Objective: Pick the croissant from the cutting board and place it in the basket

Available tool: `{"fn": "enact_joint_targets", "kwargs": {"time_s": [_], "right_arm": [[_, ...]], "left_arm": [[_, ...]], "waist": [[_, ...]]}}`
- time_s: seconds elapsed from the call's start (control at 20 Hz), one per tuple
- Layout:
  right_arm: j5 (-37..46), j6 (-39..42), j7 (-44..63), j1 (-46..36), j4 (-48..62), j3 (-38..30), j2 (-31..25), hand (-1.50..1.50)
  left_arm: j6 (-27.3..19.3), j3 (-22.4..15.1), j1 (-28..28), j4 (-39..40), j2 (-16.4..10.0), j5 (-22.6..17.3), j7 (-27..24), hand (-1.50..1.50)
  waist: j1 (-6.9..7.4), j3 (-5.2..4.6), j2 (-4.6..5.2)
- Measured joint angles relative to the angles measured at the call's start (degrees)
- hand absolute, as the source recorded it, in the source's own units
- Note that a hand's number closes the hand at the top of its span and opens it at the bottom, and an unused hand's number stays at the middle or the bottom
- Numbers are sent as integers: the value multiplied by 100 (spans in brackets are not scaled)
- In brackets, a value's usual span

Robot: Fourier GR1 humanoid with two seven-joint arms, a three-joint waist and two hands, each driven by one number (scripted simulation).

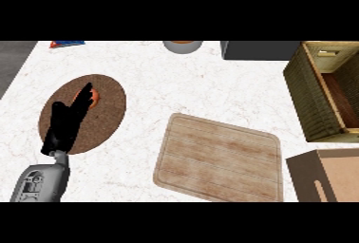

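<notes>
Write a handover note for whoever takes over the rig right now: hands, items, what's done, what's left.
Left hand: open, fingers straight, stretched over the round brown board, tips by the croissant; no grasp yet.
Right hand: not in view.
Croissant: on that board, mostly hidden by the hand; only an orange bit shows.
Basket: at the counter's right edge, across from the board.
Done: reach. Left: grasp, lift, carry right, place in basket.

White marbled surface (210,90) with several things lying on it.
A round brown board (105,121) lies under the fingers (84,95); to their right is a rectangular wooden board (219,159), far to the right a woven basket (308,90), and beyond them a grey bowl (183,46) and a dark box (259,50).
</notes>
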State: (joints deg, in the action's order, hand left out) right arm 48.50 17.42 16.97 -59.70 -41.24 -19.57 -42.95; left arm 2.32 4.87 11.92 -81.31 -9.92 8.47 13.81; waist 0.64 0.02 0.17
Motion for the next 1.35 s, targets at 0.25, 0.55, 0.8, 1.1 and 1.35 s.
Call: {"fn": "enact_joint_targets", "kwargs": {"time_s": [0.25, 0.55, 0.8, 1.1, 1.35], "right_arm": [[-294, -464, -288, 213, 217, -324, 124, -150], [-574, -1337, -655, 259, 296, -730, 143, -150], [-765, -1958, -589, 199, 185, -1094, -57, -150], [-1212, -2032, -444, 592, 195, -1743, -656, -150], [-1747, -1612, -743, 1316, 271, -2344, -1238, -150]], "left_arm": [[-16, 10, 110, 172, 8, 42, -46, 0], [33, 7, 68, 38, -5, 15, 12, 0], [41, 39, 81, 53, -20, 4, 9, 0], [14, 59, -22, 54, -3, 13, -44, 0], [3, 129, -49, 110, -36, 7, -114, 0]], "waist": [[-7, 1, 6], [13, 3, 7], [-14, -1, -1], [-75, -1, -16], [-128, -1, -26]]}}
